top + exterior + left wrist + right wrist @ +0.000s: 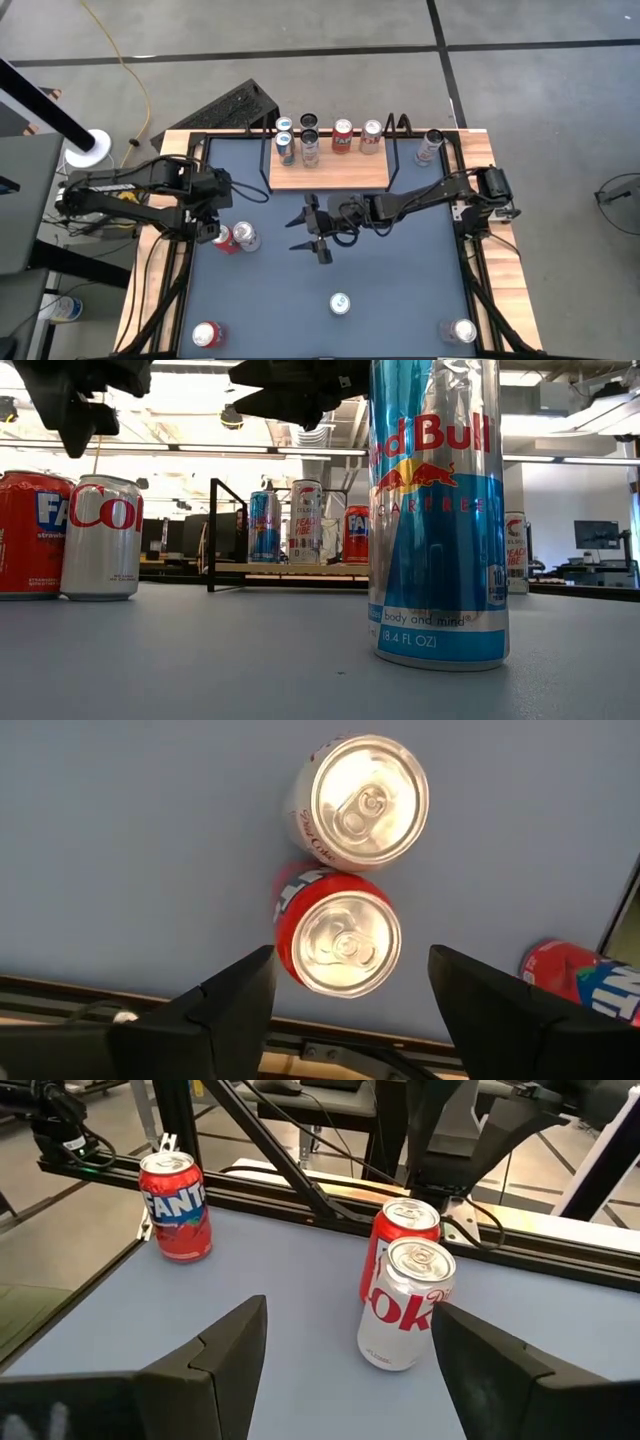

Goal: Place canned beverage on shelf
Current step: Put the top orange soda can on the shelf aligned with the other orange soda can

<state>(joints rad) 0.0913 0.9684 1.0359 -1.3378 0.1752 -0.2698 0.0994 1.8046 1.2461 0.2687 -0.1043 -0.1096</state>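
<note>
Left gripper (pixel 212 234) hangs over the red can (pixel 338 933) beside the Coke (pixel 360 800), fingers apart, holding nothing. Right gripper (pixel 312 231) mid-table, fingers spread, empty too.

Dark-blue table (pixel 400 290) carries scattered cans (pixel 340 303) and a can-laden wooden shelf (pixel 330 172).

I see bright overhead light glaring off the can lids (pixel 365 800); my low view shows the near can (pixel 437 510) clearly.
</note>
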